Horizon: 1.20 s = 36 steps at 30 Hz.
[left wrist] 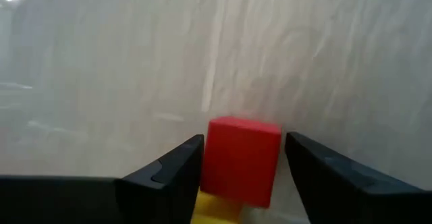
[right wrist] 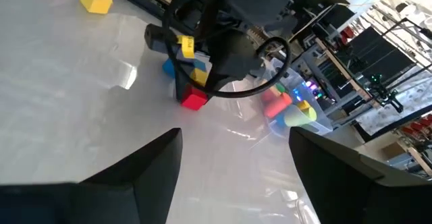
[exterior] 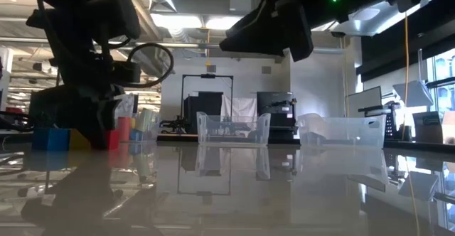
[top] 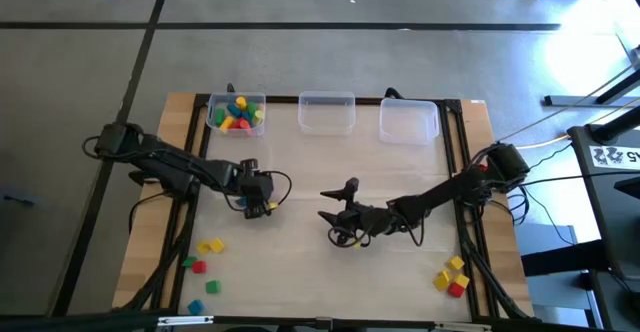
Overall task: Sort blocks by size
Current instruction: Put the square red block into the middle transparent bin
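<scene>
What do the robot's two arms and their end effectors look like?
Both arms are dark, jointed and slim, with thin black cables looping beside them. The left end effector carries a small yellow tag near its wrist, seen from the right wrist view. The right end effector ends in two dark, wedge-shaped fingers with angular edges. A white cable runs off near the right arm's base.

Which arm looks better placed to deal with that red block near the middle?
The left. Its gripper already straddles the red block, a finger on each side. The right gripper hangs open farther off over bare table.
</scene>
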### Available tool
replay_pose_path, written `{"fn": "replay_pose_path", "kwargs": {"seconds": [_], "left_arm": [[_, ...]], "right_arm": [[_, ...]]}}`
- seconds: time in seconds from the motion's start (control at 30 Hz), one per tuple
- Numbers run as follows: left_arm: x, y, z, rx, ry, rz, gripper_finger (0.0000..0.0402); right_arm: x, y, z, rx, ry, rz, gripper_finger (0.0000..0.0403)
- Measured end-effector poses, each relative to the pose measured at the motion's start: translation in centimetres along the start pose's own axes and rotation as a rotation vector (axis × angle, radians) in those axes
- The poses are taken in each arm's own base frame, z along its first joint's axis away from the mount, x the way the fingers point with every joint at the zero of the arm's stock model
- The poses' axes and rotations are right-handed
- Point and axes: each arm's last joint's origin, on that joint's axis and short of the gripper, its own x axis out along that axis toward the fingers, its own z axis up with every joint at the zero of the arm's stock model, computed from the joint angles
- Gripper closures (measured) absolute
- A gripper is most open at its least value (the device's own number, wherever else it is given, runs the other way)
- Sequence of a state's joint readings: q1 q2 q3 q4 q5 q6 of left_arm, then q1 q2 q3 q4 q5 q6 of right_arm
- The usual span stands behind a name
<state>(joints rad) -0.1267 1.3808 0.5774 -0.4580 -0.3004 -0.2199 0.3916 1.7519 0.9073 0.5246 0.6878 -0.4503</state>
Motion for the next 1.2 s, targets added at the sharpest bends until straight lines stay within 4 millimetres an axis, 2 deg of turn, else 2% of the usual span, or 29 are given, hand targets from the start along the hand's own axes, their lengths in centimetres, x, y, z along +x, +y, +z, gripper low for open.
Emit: {"fn": "replay_pose_path", "kwargs": {"seconds": [0.23,0.43,0.63,0.9,1.2], "left_arm": [[0.0,0.0,0.1,-0.010,-0.007,-0.011,0.0273],[-0.2,-0.1,0.6,-0.029,-0.042,-0.019,0.0275],[-1.2,0.5,3.3,-0.089,-0.164,-0.030,0.0269],[-2.3,3.1,7.0,-0.209,-0.394,0.032,0.0262],[-2.2,7.0,8.7,-0.374,-0.558,0.099,0.0263]], "right_arm": [[0.0,0.0,0.0,-0.003,0.003,0.002,0.0125],[0.0,0.0,0.0,-0.003,0.002,0.002,0.0125],[0.0,0.0,0.0,-0.003,0.002,0.002,0.0125],[0.0,0.0,0.0,-0.004,0.002,0.002,0.0125],[0.0,0.0,0.0,-0.003,0.002,0.002,0.0125]]}}
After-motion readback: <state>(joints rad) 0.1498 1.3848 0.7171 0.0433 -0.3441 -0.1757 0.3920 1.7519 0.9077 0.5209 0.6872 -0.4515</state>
